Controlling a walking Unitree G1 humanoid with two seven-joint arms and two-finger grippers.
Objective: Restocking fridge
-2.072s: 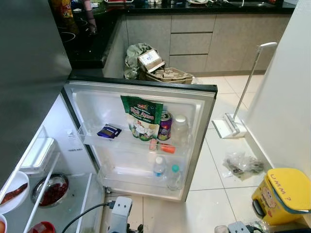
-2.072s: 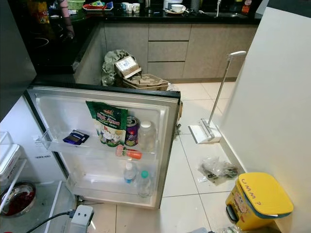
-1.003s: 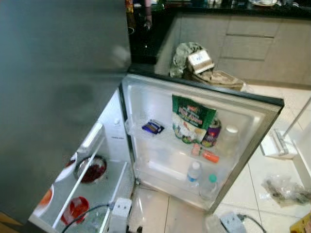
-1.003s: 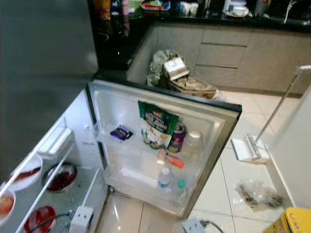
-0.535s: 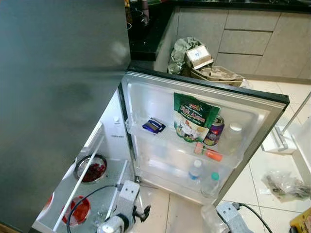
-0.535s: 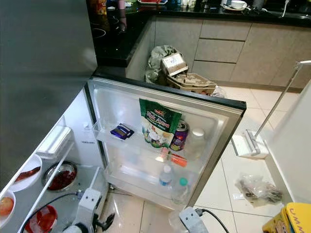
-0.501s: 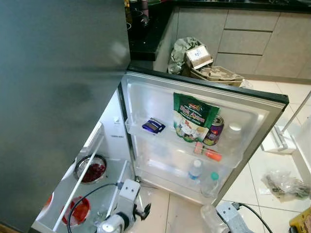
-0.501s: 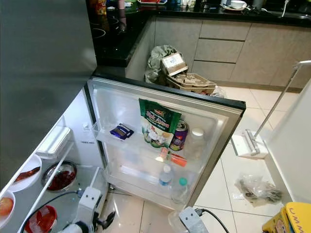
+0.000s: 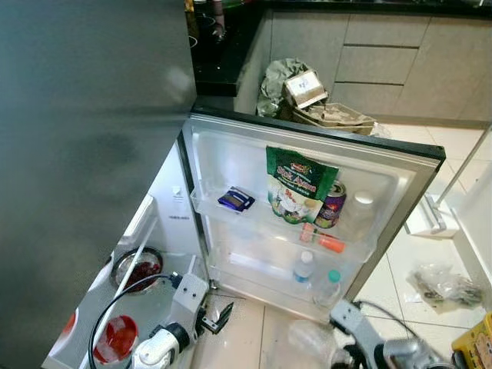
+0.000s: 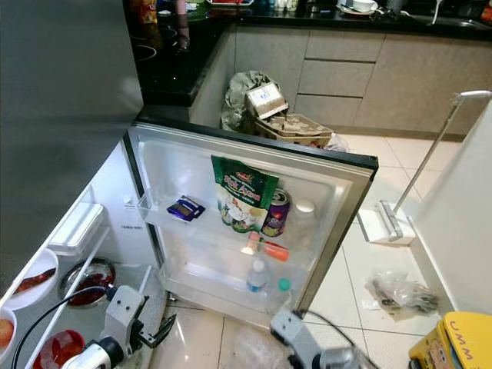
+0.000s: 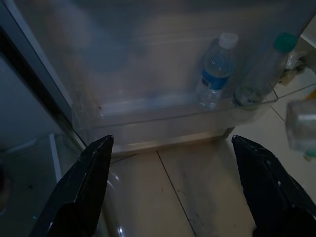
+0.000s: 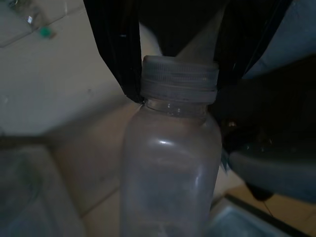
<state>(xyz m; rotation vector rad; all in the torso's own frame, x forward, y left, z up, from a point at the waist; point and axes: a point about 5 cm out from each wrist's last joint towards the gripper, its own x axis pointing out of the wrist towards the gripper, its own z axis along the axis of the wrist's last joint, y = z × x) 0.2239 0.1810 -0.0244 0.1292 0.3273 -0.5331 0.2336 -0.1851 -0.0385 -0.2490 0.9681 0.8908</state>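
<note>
Left eye view: fridge door (image 9: 400, 173) open; left gripper (image 9: 219, 317) low by its bottom rack.
Left wrist view: fingers (image 11: 84, 182) apart, holding nothing.
Right wrist view: right gripper (image 12: 177, 74) clamped on clear bottle (image 12: 170, 173) neck.

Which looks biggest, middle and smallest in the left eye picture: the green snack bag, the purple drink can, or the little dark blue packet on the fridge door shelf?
1. Green snack bag, clearly biggest.
2. Purple drink can, middle.
3. Dark blue packet, smallest. All sit on the same white door shelf, so nearness hardly matters.
</note>
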